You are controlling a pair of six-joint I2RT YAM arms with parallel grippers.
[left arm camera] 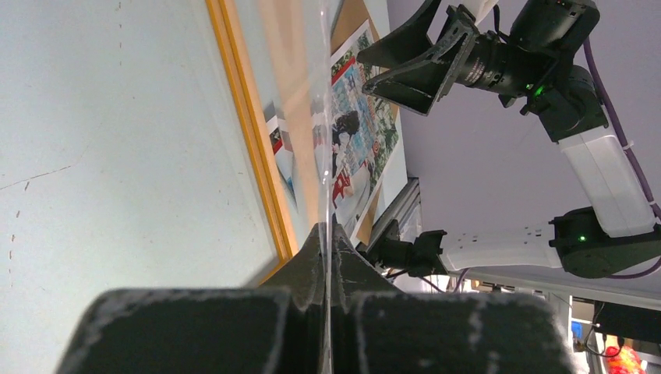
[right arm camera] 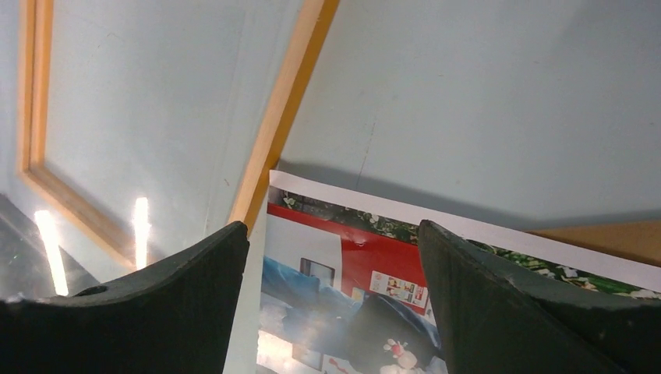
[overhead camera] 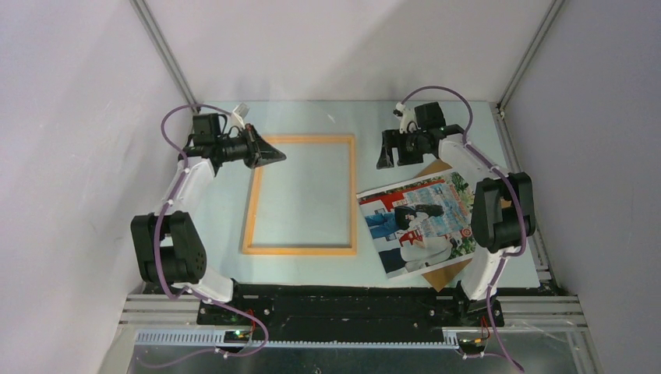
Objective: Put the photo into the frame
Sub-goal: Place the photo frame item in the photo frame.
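On the left of the overhead view, the left pincer (overhead camera: 274,155) points rightward, its tip over the upper left corner of the frame (overhead camera: 300,251). Its wrist camera shows the two fingers (left arm camera: 308,253) pressed together on the edge of a thin clear sheet (left arm camera: 312,125), which rises from between them nearly edge-on and carries pale reflections.

The frame is a thin light-orange wooden rectangle lying flat in the middle of the pale surface (overhead camera: 226,226), its long sides running up the picture. The surface shows through its opening.

Just right of the frame lies the photo (overhead camera: 417,222), face up and turned a little counter-clockwise. Its upper left corner comes right up beside the frame's right rail, so it sits outside the opening. The print shows people by a red and white machine, with a white border around it. It rests on a brown board (overhead camera: 441,276), whose corners stick out above and below it.

The right pincer (overhead camera: 395,151) hangs in the upper middle-right of the overhead view, above the photo's top edge. Its jaws stand wide apart with nothing between them. Its own camera looks down between them at the photo's upper left corner and the frame rail beside it. The right arm (overhead camera: 503,210) crosses over the photo's right end.
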